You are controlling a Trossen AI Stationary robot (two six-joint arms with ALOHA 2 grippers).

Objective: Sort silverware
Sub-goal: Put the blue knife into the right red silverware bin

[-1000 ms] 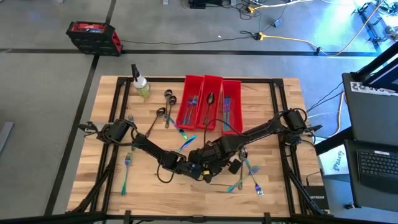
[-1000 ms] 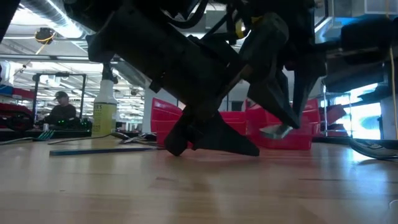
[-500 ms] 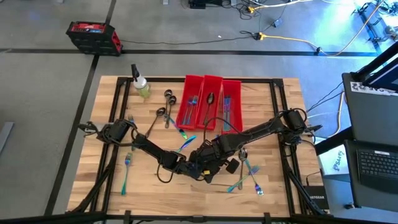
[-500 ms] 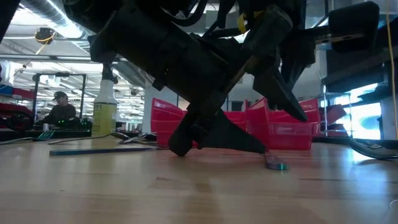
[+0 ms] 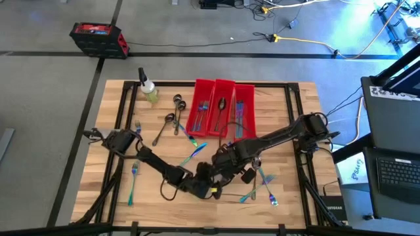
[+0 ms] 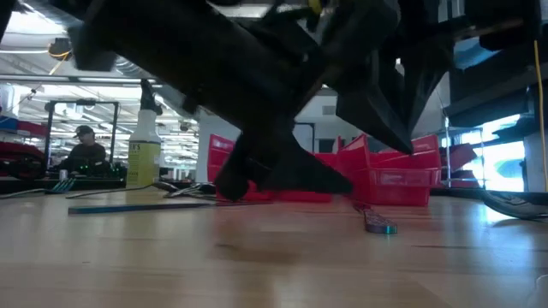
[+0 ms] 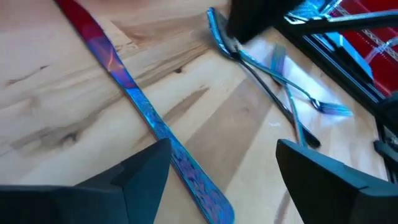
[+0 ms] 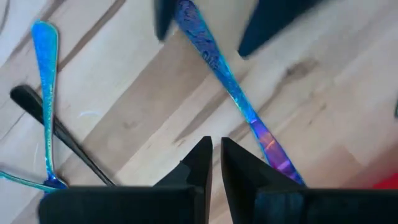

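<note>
At the near middle of the table, a knife (image 7: 155, 127) lies flat on the wood between the spread fingers of the left gripper (image 7: 221, 180), untouched. The right gripper (image 8: 214, 165), clenched empty, hovers well above its iridescent blue-purple blade.

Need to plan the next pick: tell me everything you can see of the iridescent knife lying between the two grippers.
The knife is a long, thin, flat piece of iridescent metal, shading blue along most of its length to purple-red at one end. It lies flat and loose on the wooden table, near the middle front. The left gripper stands open with its fingers either side of one end; the right gripper, shut, hovers well above the other end. Neither holds it, and no other silverware touches it.
</note>
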